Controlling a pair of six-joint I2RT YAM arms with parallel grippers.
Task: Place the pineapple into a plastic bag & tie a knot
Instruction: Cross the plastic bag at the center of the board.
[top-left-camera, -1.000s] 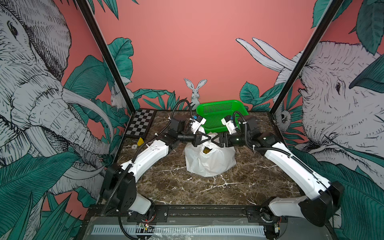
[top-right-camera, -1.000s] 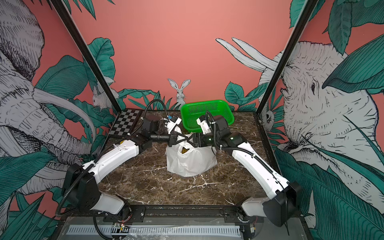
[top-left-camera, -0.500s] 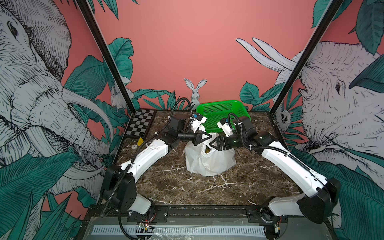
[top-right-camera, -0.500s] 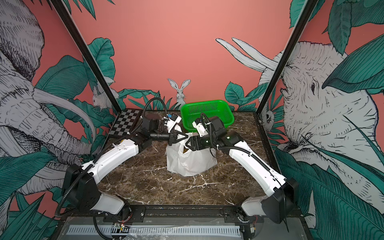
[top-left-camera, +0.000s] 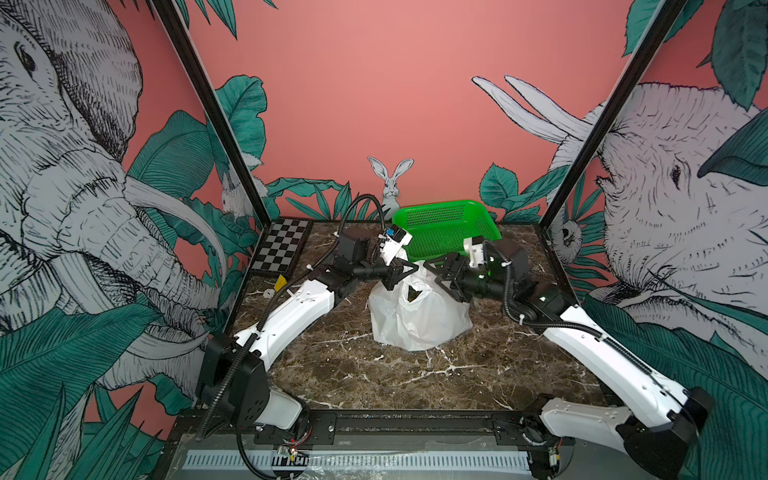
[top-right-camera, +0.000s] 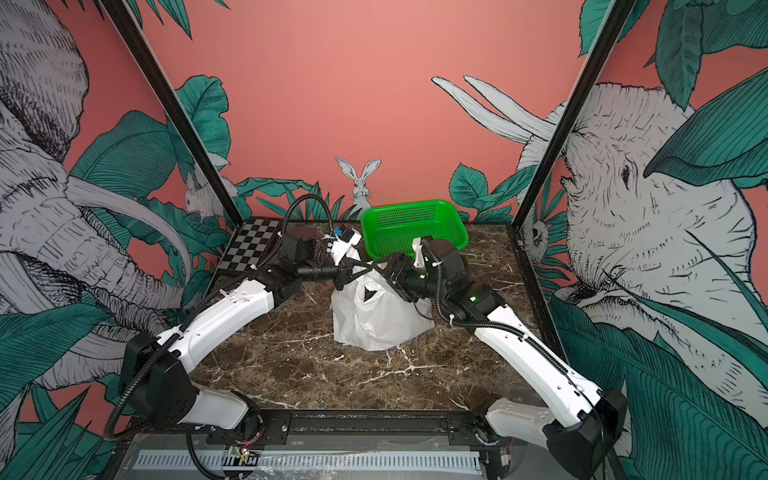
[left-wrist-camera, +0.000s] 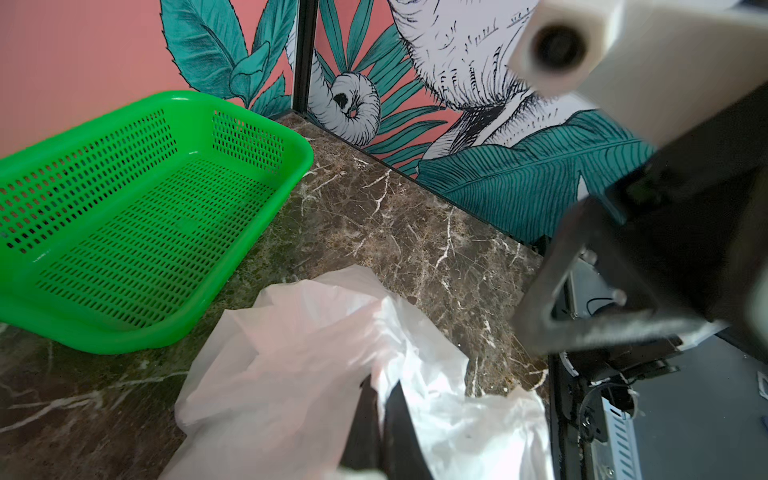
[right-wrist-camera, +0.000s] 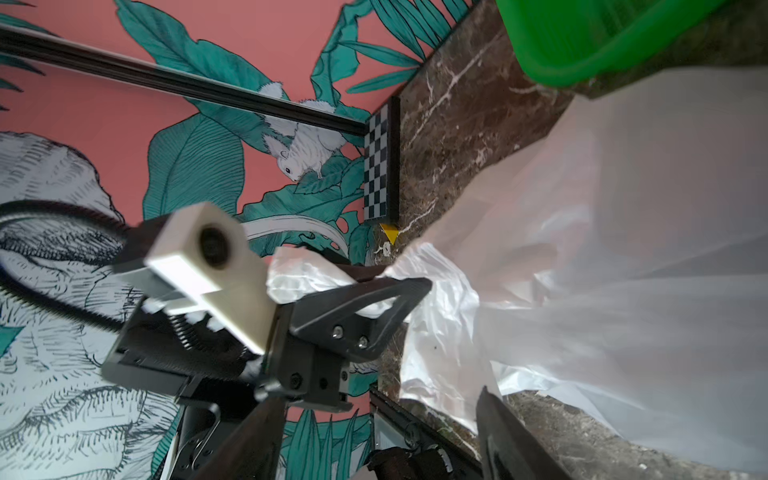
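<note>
Plastic bag (top-left-camera: 419, 320) upright near green basket (top-left-camera: 446, 224)

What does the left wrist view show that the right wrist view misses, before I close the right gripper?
Only the left wrist view: the whole perforated floor of the green basket. Only the right wrist view: the checkerboard, and the right gripper seen open. Both: the left gripper shut on the plastic bag, the marble table, and at least a corner of the basket.
</note>
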